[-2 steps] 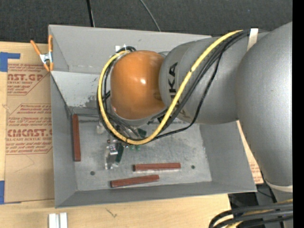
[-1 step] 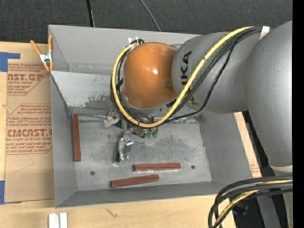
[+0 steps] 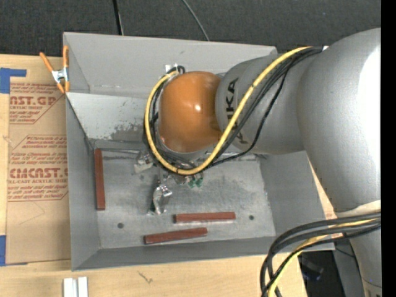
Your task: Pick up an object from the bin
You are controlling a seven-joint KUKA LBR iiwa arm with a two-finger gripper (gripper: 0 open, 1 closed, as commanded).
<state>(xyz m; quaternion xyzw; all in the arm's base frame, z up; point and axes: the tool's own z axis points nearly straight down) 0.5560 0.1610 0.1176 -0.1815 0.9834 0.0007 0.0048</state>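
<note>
We're looking down into the grey metal bin (image 3: 80, 129), and the arm (image 3: 309, 104) reaches in from the right, its orange cover (image 3: 189, 110) hanging over the far half of the floor with yellow and black cables (image 3: 150, 113) looped round it. Below that cover the hand (image 3: 161, 200) hangs low over the middle of the bin floor, pointing down at bare metal. We cannot tell whether it is apart or together: the metal parts there are too small and tangled to read, and we see nothing clamped in it.

Three reddish-brown sticks lie flat on the floor. The right stick (image 3: 204, 216) is the closest: it lies left to right, and its left end sits just beside the hand, a little to the right and nearer to us. We cannot say for sure whether they touch; they look slightly apart. The near stick (image 3: 176, 236) lies almost parallel to it, closer to the near wall, near the hand's tip but clearly apart from it. The left stick (image 3: 99, 179) runs near to far along the foot of the left wall, well apart from the hand.
</note>
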